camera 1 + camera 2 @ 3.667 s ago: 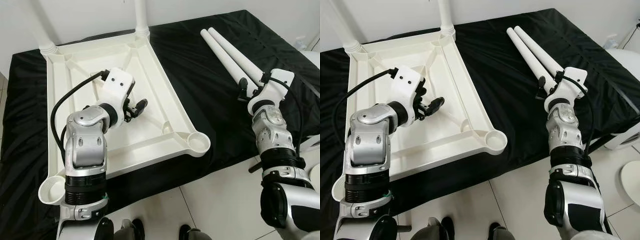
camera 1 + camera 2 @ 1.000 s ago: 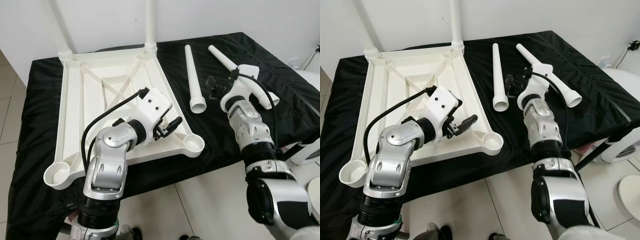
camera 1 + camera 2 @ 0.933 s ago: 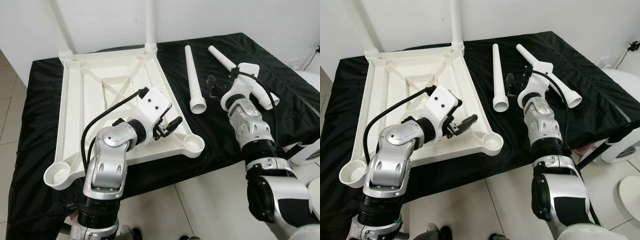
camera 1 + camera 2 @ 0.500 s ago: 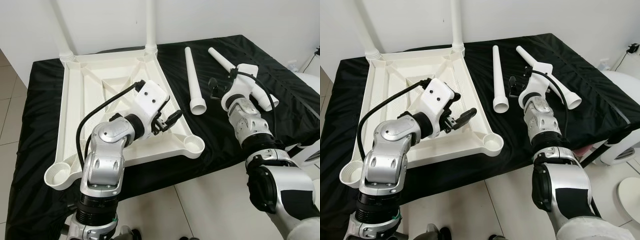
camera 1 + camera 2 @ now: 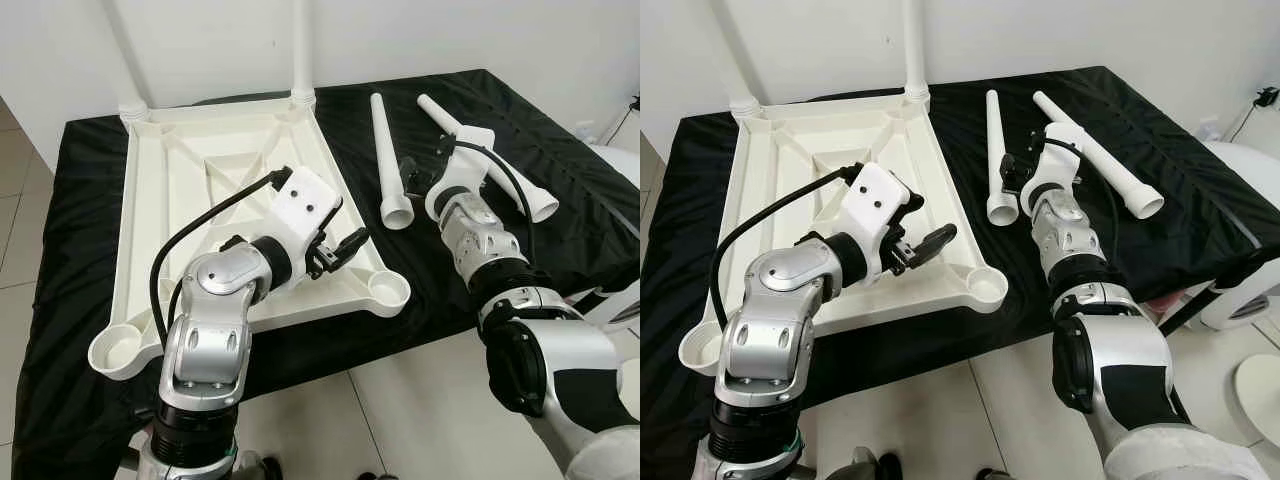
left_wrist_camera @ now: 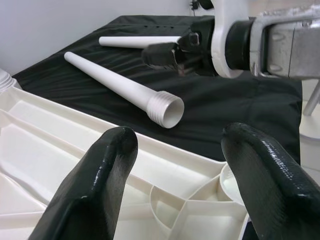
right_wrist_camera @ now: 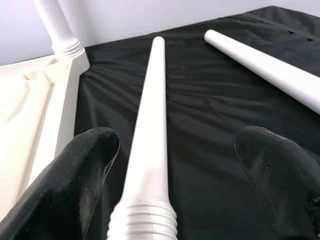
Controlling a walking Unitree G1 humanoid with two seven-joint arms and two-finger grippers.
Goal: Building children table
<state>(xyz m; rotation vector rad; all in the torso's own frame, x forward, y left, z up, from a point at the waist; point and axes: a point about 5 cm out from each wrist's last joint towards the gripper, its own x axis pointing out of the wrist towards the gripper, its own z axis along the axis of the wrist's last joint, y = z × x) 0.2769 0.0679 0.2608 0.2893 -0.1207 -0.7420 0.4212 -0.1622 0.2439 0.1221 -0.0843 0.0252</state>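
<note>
So there's a low platform draped in wrinkly black cloth (image 5: 500, 130) shoved against a plain white wall (image 5: 420, 35), with pale tiled floor (image 5: 400, 400) at 6 o'clock and the upside-down white tabletop (image 5: 180, 190) lying on the cloth's left half, two legs already standing up in its far corners. Two loose legs lie on the cloth around 1 o'clock: the nearer leg (image 5: 386, 160) and the farther leg (image 5: 490, 160), well apart at their threaded ends.

The left gripper (image 5: 345, 245) hovers with fingers spread over the tabletop's near right corner socket (image 5: 388, 291), holding nothing, while the right gripper (image 5: 407, 178) sits wide open above and to the right of the nearer leg, not pinching it.
</note>
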